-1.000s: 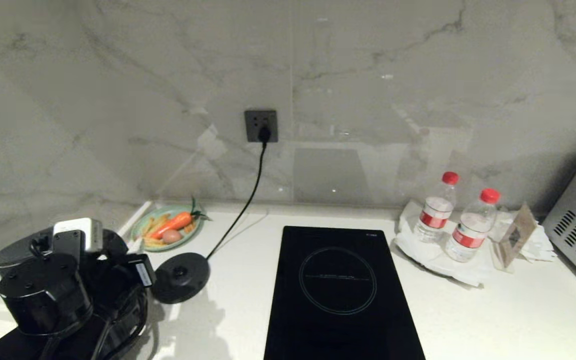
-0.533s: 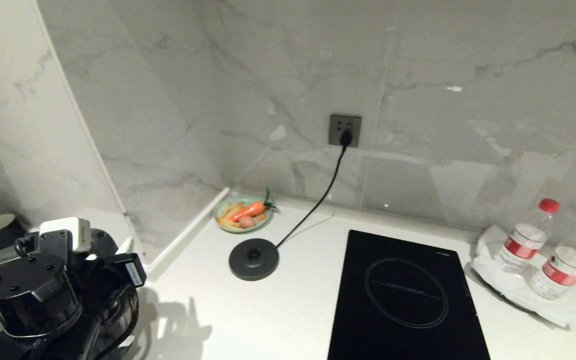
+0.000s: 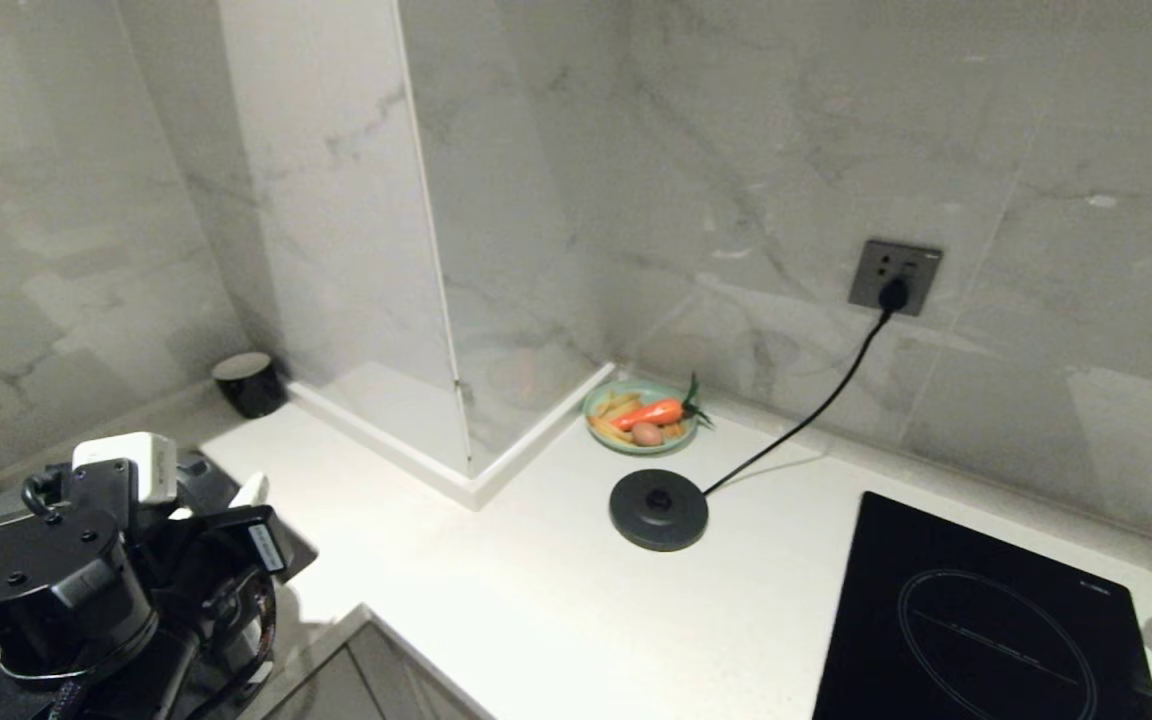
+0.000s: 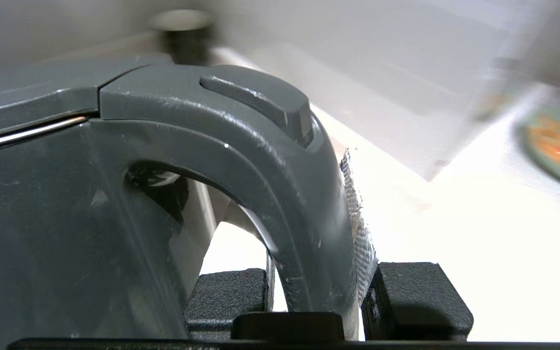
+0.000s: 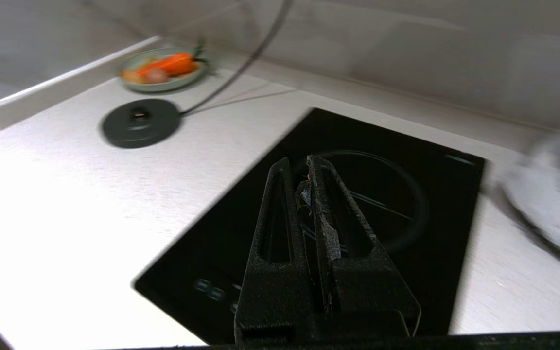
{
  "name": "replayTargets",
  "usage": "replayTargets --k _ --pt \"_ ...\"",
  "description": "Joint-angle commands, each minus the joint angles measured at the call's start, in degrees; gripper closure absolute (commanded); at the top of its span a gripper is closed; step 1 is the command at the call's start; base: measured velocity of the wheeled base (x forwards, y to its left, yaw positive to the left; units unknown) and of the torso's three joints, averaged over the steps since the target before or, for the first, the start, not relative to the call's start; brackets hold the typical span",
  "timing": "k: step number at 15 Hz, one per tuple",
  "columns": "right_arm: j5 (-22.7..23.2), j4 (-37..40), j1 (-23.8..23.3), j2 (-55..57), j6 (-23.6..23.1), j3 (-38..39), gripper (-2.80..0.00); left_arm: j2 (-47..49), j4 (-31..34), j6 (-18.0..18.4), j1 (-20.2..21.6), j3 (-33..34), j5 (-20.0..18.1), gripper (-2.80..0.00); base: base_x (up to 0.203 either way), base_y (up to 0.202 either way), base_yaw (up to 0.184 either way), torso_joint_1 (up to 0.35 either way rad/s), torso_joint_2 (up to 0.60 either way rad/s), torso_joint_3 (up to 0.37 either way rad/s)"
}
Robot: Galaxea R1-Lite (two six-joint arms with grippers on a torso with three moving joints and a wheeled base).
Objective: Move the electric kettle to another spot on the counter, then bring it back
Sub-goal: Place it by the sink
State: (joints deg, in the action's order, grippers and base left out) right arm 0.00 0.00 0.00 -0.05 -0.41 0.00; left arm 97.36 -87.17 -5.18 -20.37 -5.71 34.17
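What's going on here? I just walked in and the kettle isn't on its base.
The left gripper is shut on the loop handle of the electric kettle, holding it at the robot's left, over the counter edge. The round base disc sits empty, plugged into the wall socket, beside a plate of vegetables. The right gripper is shut and empty, above the induction hob.

The electric kettle (image 4: 66, 194) is dark and glossy, with a flat lid edged by a thin metal line and a big loop handle (image 4: 280, 160) carrying a raised thumb tab. It stands upright, at about eight o'clock in the head view. The counter (image 3: 496, 590) is white speckled stone with a low upstand, spreading from centre toward four o'clock.
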Motion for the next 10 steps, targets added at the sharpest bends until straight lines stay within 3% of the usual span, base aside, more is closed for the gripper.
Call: replayTargets --k 1,10 --pt "0.0 0.0 0.0 0.0 0.0 0.0 0.00 -0.3 -0.5 -0.1 0.0 0.1 0.2 0.00 -0.003 -0.004 0.151 0.016 -0.01 -0.002" --pt "0.0 0.0 0.0 0.0 0.0 0.0 0.00 -0.2 -0.5 0.0 0.0 0.1 0.2 0.00 -0.003 -0.009 0.164 0.007 0.00 0.001"
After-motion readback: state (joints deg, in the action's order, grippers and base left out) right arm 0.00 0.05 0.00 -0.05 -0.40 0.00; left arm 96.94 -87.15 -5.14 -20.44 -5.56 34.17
